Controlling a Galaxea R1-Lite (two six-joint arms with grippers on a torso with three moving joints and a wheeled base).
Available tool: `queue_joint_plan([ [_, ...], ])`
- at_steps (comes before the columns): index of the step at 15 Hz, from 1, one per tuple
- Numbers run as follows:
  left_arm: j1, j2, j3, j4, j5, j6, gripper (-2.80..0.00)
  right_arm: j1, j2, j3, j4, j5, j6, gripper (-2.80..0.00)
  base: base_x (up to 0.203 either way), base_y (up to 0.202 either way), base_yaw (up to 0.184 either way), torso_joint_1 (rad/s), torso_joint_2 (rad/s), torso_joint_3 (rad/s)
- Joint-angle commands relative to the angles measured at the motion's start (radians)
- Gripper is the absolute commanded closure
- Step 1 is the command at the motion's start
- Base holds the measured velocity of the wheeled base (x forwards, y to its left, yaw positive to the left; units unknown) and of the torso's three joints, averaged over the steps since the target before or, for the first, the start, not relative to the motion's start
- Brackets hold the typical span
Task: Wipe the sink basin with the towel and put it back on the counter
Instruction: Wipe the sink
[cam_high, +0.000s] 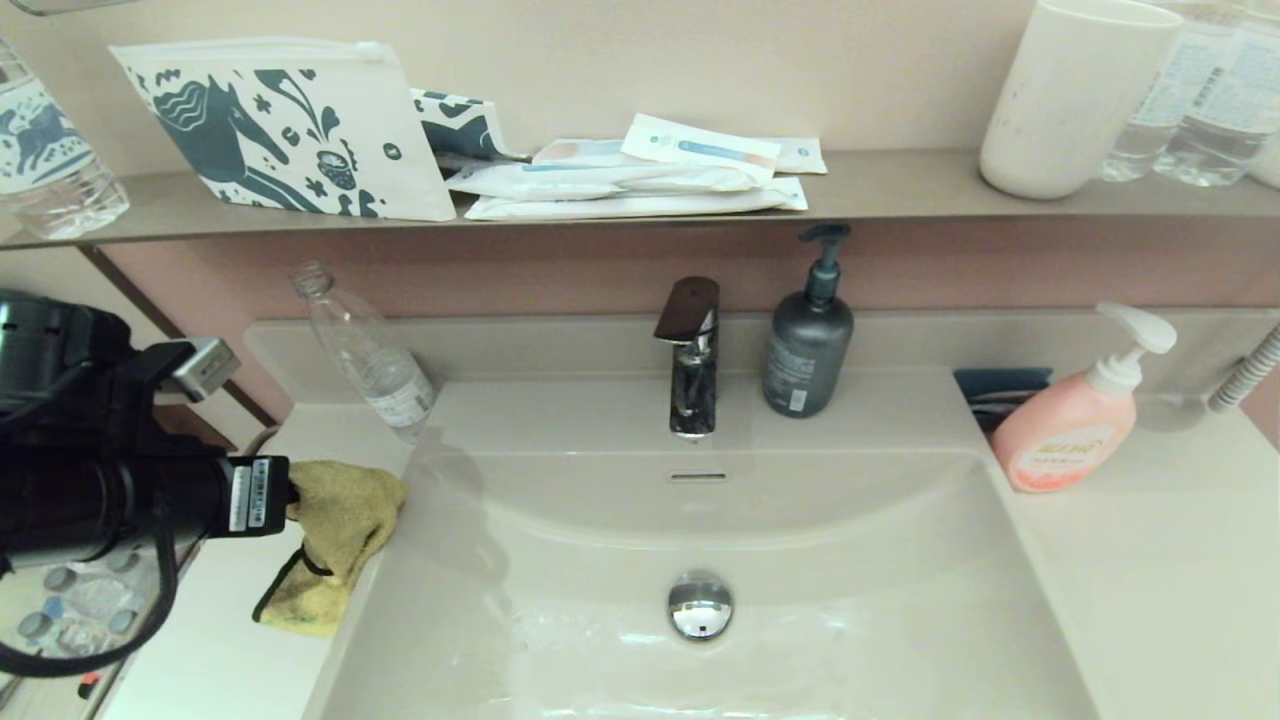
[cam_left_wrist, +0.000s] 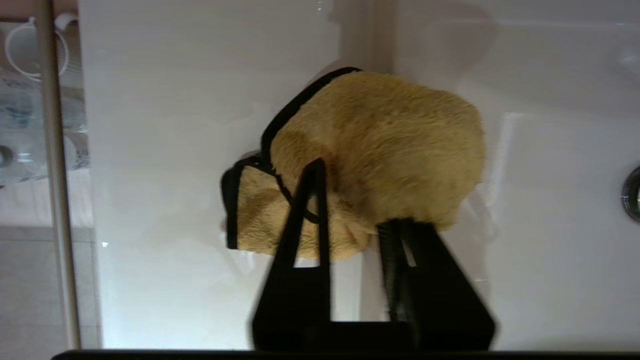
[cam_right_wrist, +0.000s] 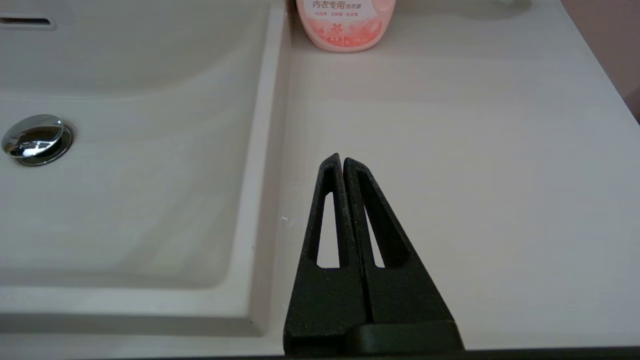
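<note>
**Towel at left edge of sink**

Setting: cream-white counter (cam_high: 1150, 560) with a wide glossy sink basin (cam_high: 820, 560) sunk into it; chrome drain plug (cam_high: 700, 605) near the basin's middle, small slot overflow (cam_high: 697, 477) on the back wall below the tap (cam_high: 690, 355). Behind the basin: dark pump bottle (cam_high: 808, 345) just right of the tap, clear plastic bottle (cam_high: 365, 350) leaning at the back left corner, pink pump bottle (cam_high: 1070, 425) on the right side of the counter. A grey-brown shelf (cam_high: 900, 185) above carries a printed pouch (cam_high: 290, 130), flat sachets (cam_high: 640, 175) and a white cup (cam_high: 1075, 95).

Towel (cam_high: 335, 545): small, fluffy, mustard-yellow, with black edging and a thin black loop. It is bunched into a rounded lump, its lower corner drooping onto the counter just beside the basin's left rim.

Left gripper (cam_left_wrist: 357, 225): arm reaches in from the left, angled steeply down, forearm pointing toward the basin. The two black fingers (cam_left_wrist: 305, 235) are opening at the near side of the towel; the bulk of the cloth bulges out past the tips, over the boundary between counter and basin.

Right gripper (cam_right_wrist: 343, 160): parked over the bare counter to the right of the basin, fingers pressed together, holding nothing. It shows in its own wrist view only.
</note>
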Motion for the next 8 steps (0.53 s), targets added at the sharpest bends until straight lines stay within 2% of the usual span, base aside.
queue_joint_plan([
  [1,0.04,0.011,-0.002,0.001,-0.001,0.035,-2.8,0.0,0.0,0.0,0.0,0.0,0.0,0.0,0.0,0.0,0.0,0.0,0.0,0.0],
  [6,0.111,0.032,-0.025,0.0,-0.001,0.081,-2.8,0.0,0.0,0.0,0.0,0.0,0.0,0.0,0.0,0.0,0.0,0.0,0.0,0.0],
  [8,0.143,0.032,-0.031,0.002,-0.001,0.122,-2.8,0.0,0.0,0.001,0.0,0.0,0.0,0.0,0.0,0.0,0.0,0.0,0.0,0.0],
])
